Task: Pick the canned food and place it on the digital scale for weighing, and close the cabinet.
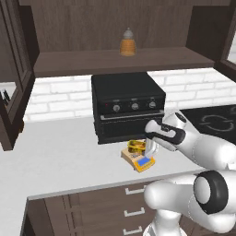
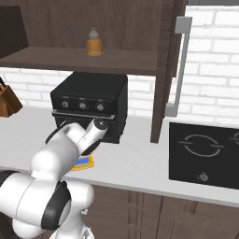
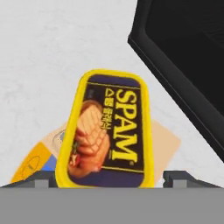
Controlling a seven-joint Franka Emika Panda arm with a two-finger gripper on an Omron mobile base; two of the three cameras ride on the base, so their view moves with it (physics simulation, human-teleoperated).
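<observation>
can on scale, cabinet open
white counter (image 1: 55,152), brick wall, oven (image 1: 126,106) behind. can (image 3: 107,131) lies on scale (image 1: 139,159) by oven; cabinet (image 2: 165,70) doors open. arm bent low, gripper (image 3: 107,178) fingers apart flanking can.

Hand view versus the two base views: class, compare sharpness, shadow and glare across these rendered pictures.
Hand view: the canned food label reads crisply, no glare. Left base view: even flat light, no clear shadow under the toaster oven, the digital scale small and coarse. Right base view: the cabinet interior is dim, no blur.
</observation>
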